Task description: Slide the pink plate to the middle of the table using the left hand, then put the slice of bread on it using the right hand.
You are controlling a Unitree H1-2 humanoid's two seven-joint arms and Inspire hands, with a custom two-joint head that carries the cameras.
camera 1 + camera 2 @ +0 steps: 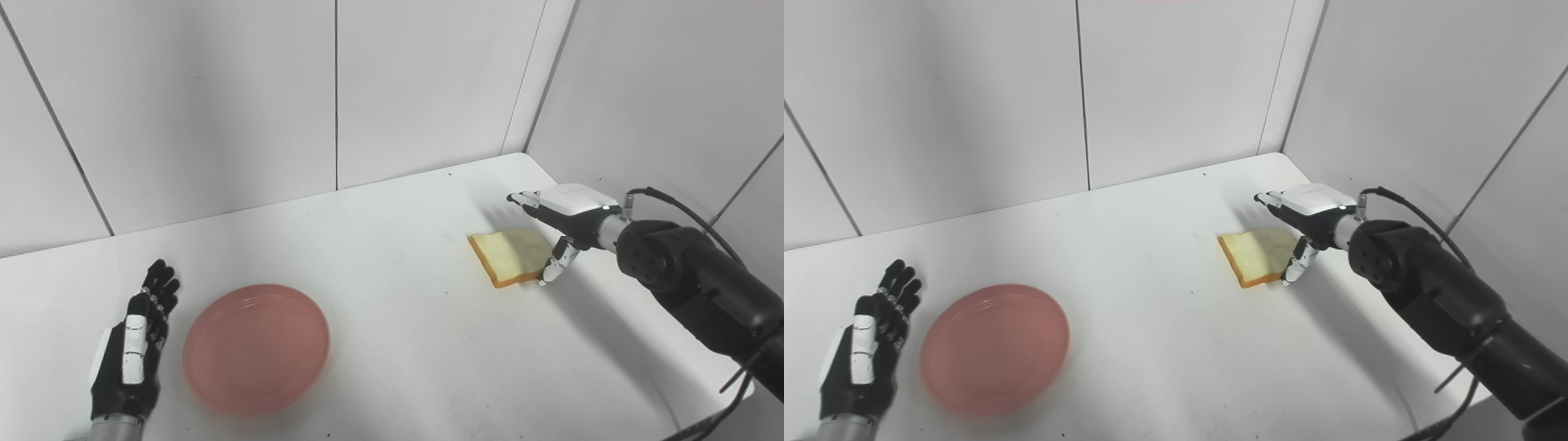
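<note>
**While my right hand hovers at the bread, the plate sits left of centre**

While my left hand lies at the near-left of the white table, its fingers are straight and spread a little, holding nothing — palm side toward the pink plate. Plate is just beside that hand, a small gap between them, not touching. It sits flat, rim up, on the near-left part of the table. Round, so no long axis to report.

Slice of bread lies flat on the far-right side of the table, well apart from the plate. Its long axis runs from far-left to near-right, with the brown crust edge facing the near-left; its pale face is up.

My right hand is at the bread's right edge, fingers apart — upper fingers stretched out above the slice toward the back wall, thumb pointing down beside the slice's near-right corner. Cannot tell if the thumb touches the crust. Nothing gripped.
</note>
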